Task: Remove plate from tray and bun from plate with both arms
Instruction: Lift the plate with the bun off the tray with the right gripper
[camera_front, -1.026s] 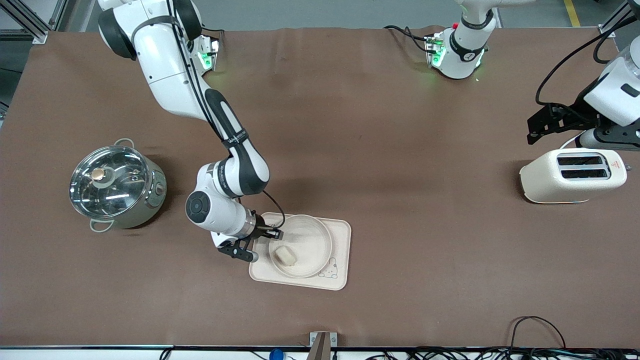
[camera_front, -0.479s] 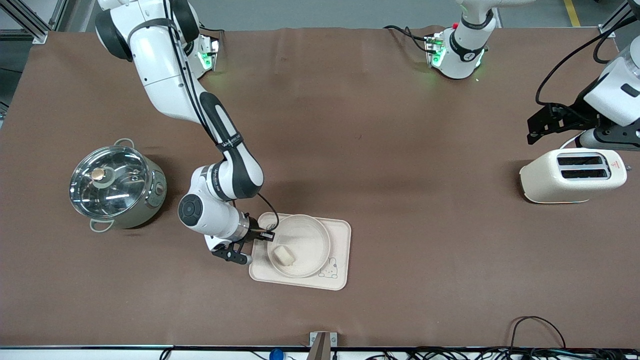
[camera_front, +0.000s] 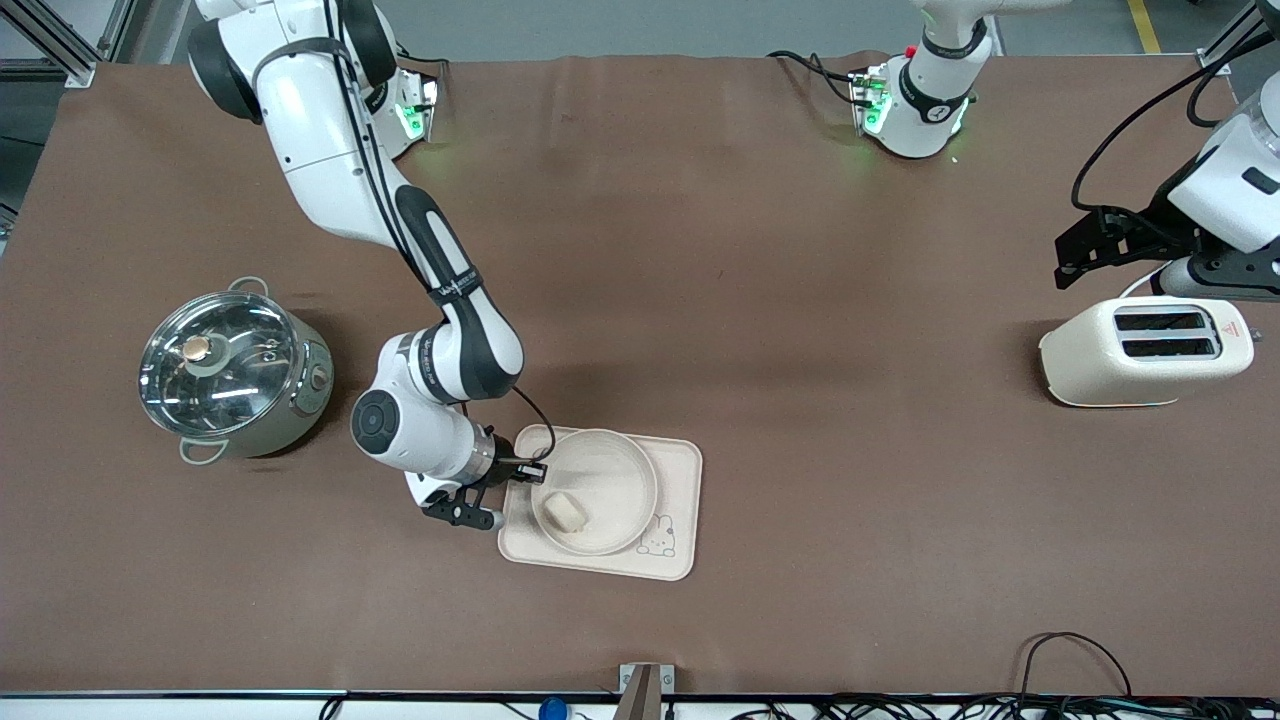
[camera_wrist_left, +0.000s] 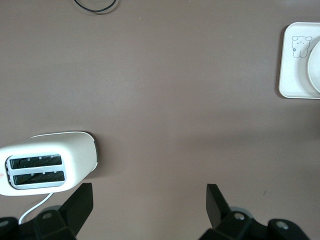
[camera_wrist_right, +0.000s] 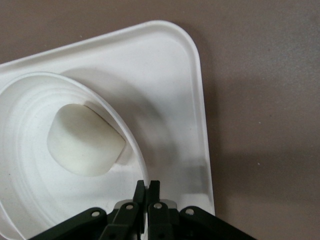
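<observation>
1. A rectangular cream tray (camera_front: 680, 560) with rounded corners lies on the matte brown table (camera_front: 800, 300), nearest the front camera; a small line-drawn rabbit (camera_front: 657, 541) marks the corner at 5 o'clock.
2. On the tray sits the plate (camera_front: 610, 470), round, shallow, smooth cream with a raised rim.
3. The bun (camera_front: 563, 513), a pale oblong lump with a soft matte skin, lies in the plate at about 7 o'clock of its middle.
4. The right gripper (camera_front: 537, 474) is at the plate's 9 o'clock edge, its black fingers (camera_wrist_right: 140, 190) pinched tight on the thin rim.
5. Farther back, toward the right arm's end, stands a matte pale grey-green pot (camera_front: 236, 373) with a glass lid and brass-coloured knob.
6. Toward the left arm's end, a glossy cream two-slot toaster (camera_front: 1146, 352) bears an unreadable red label.
7. The left gripper (camera_wrist_left: 147, 202) waits above the table beside the toaster, fingers spread wide.
</observation>
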